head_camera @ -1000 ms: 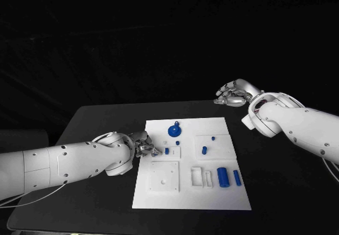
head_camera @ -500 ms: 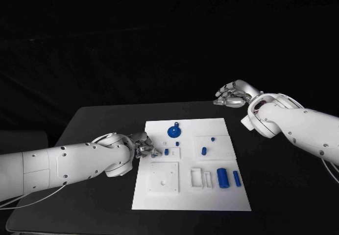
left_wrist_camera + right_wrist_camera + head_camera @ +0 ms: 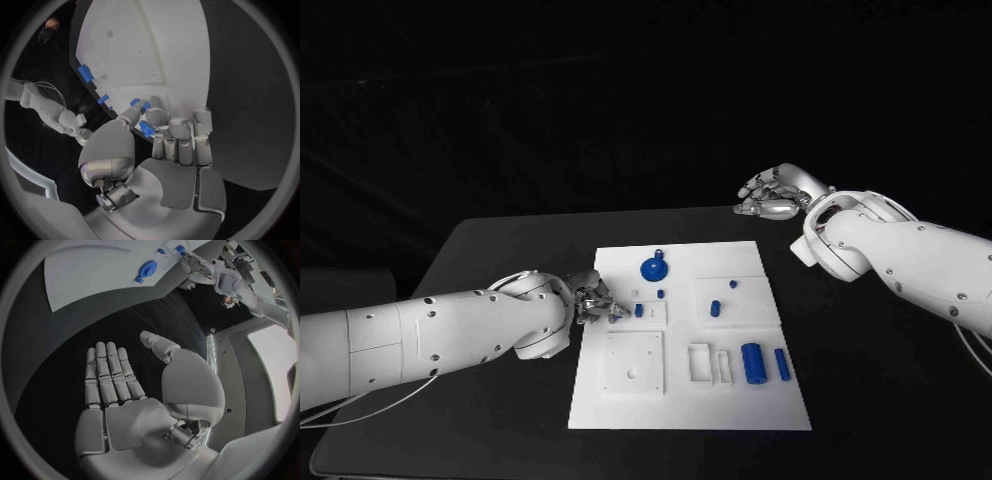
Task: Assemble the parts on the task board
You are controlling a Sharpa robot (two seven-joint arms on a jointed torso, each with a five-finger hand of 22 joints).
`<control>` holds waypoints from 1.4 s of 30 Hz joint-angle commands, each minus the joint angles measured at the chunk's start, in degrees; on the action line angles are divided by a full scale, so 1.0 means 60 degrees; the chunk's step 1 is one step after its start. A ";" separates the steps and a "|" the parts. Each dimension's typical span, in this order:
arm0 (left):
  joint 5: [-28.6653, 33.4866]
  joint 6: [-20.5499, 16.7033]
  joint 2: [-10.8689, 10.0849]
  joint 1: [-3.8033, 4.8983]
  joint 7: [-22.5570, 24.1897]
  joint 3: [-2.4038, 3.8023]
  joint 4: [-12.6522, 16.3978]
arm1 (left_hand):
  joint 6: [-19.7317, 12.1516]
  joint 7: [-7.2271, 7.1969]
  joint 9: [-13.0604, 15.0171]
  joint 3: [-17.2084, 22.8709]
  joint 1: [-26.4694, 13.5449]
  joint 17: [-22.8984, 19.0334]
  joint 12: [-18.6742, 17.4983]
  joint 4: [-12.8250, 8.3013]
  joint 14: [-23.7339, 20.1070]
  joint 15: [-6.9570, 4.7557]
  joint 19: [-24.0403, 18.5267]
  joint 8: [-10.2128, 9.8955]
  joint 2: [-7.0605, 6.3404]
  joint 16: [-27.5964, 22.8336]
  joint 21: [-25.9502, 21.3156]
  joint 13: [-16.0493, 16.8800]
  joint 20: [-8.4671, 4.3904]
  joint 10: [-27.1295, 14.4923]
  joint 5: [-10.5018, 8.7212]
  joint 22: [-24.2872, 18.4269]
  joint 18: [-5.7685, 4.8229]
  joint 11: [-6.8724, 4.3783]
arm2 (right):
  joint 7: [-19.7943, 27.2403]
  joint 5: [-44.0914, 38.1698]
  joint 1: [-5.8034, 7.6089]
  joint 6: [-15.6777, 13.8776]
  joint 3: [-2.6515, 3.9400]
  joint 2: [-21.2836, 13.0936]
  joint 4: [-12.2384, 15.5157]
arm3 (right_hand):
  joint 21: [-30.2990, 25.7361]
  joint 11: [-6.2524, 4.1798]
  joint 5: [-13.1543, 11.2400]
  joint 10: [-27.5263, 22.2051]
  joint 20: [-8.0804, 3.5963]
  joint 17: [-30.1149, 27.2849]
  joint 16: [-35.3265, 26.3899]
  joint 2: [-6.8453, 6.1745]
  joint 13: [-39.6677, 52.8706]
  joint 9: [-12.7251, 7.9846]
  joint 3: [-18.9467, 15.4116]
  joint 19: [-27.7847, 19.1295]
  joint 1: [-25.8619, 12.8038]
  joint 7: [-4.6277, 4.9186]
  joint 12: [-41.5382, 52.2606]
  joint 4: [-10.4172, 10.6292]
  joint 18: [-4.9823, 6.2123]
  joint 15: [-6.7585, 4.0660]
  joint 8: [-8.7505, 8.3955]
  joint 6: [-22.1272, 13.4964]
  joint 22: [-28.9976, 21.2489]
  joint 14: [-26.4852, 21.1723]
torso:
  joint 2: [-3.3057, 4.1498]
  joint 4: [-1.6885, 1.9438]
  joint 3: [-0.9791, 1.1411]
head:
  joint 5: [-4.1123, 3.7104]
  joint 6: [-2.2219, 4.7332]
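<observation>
The white task board (image 3: 740, 405) lies mid-table. My left hand (image 3: 597, 301) hovers at the board's left edge and pinches a small blue part (image 3: 147, 129) between thumb and fingers, close to a small blue peg (image 3: 639, 310). The board (image 3: 144, 45) also carries a blue round piece with a tab (image 3: 655, 266), a blue cylinder (image 3: 753, 361) and a blue bar (image 3: 783, 364). My right hand (image 3: 773, 193) hangs over the table's far edge, off the board; in its wrist view the right hand (image 3: 125, 390) has its fingers straight and holds nothing. The round piece (image 3: 146, 270) lies far from it.
A white square plate (image 3: 633, 362) and two white blocks (image 3: 711, 361) sit on the board's near half. More small blue pegs (image 3: 717, 307) stand at mid-board. Black table (image 3: 488, 250) surrounds the board on all sides.
</observation>
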 commanded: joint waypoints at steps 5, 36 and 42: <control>0.0149 -0.0032 0.0036 -0.0006 -0.0015 0.0025 -0.0013 | -0.0088 0.0038 -0.0034 0.0065 -0.0058 -0.0023 -0.0020 0.0295 -0.0008 -0.0071 0.0012 -0.0001 -0.0295 -0.0015 -0.0054 -0.0033 -0.1300 -0.0063 -0.0117 0.0014 0.0145 0.0001 | 0.0100 -0.0004 -0.0007 0.0122 0.0003 0.0011 -0.0007 | -0.0055 -0.0017 0.0048 0.0062 0.0018 -0.0018 -0.0037 0.0002 -0.0016 -0.0016 -0.0068 -0.0057 -0.0079 0.0060 -0.0058 0.0008 -0.0144 0.0047 0.0038 -0.0091 0.0019 -0.0013 | -0.0001 0.0005 -0.0001 | -0.0014 -0.0010; 0.0575 0.0110 0.0067 0.0052 0.0090 0.0081 -0.0083 | -0.0260 0.0081 -0.0100 0.0124 0.0361 -0.0072 -0.0103 0.0376 -0.0071 -0.0067 -0.0036 -0.0068 -0.0135 -0.0095 -0.0071 -0.0077 -0.1283 -0.0124 -0.0086 0.0062 0.0144 0.0021 | 0.0087 -0.0004 -0.0051 0.0188 0.0003 0.0018 -0.0035 | -0.0077 -0.0016 0.0064 0.0080 0.0020 -0.0048 -0.0044 0.0011 -0.0037 -0.0026 -0.0091 -0.0068 -0.0078 0.0062 -0.0093 0.0020 -0.0145 0.0051 0.0039 -0.0097 0.0041 -0.0024 | -0.0006 0.0006 0.0005 | -0.0009 -0.0023; 0.0904 0.0173 0.0048 0.0052 0.0225 0.0086 -0.0049 | -0.0375 0.0145 -0.0090 0.0139 0.0720 -0.0123 -0.0202 -0.0143 -0.0156 -0.0019 -0.0143 -0.0336 0.0710 -0.0186 -0.0120 -0.0066 -0.1246 -0.0212 -0.0110 0.0090 0.0102 0.0069 | 0.0087 -0.0004 -0.0054 0.0214 0.0003 0.0013 -0.0042 | -0.0084 -0.0015 0.0073 0.0087 0.0023 -0.0058 -0.0045 0.0024 -0.0042 -0.0030 -0.0099 -0.0070 -0.0091 0.0063 -0.0105 0.0038 -0.0147 0.0053 0.0040 -0.0099 0.0050 -0.0026 | -0.0008 0.0005 -0.0003 | -0.0009 -0.0015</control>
